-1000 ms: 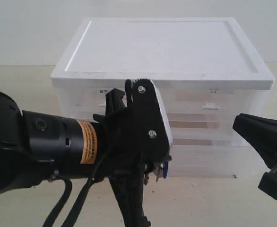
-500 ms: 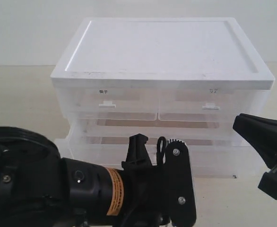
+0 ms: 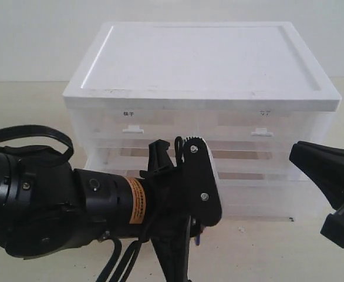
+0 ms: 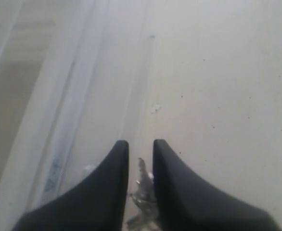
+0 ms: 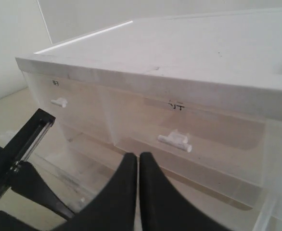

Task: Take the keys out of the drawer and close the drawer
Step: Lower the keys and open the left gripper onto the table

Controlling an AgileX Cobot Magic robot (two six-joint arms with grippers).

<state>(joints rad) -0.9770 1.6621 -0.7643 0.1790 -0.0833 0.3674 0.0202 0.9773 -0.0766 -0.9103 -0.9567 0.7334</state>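
Leftmost, at 8 o'clock in the exterior view, the black left arm (image 3: 54, 205) fills the foreground. Its left gripper (image 4: 140, 144) is clamped on the keys (image 4: 143, 185), with the fingers only a narrow gap apart. The keys show as a small silver bunch between the fingers. In the exterior view they hang just below the gripper near 6 o'clock, with a bit of blue showing.

Behind them stands a white, translucent plastic cabinet (image 3: 201, 59) with two small handles (image 3: 133, 129) on its upper row. The bottom drawer (image 3: 260, 197) is pulled out, and the arm hides its left part. The cabinet rests on a pale beige table (image 3: 31, 111) against a plain white wall (image 3: 43, 35).

At 4 o'clock the right gripper (image 5: 138, 161) hangs clear of the cabinet, its fingers pressed together and holding nothing.
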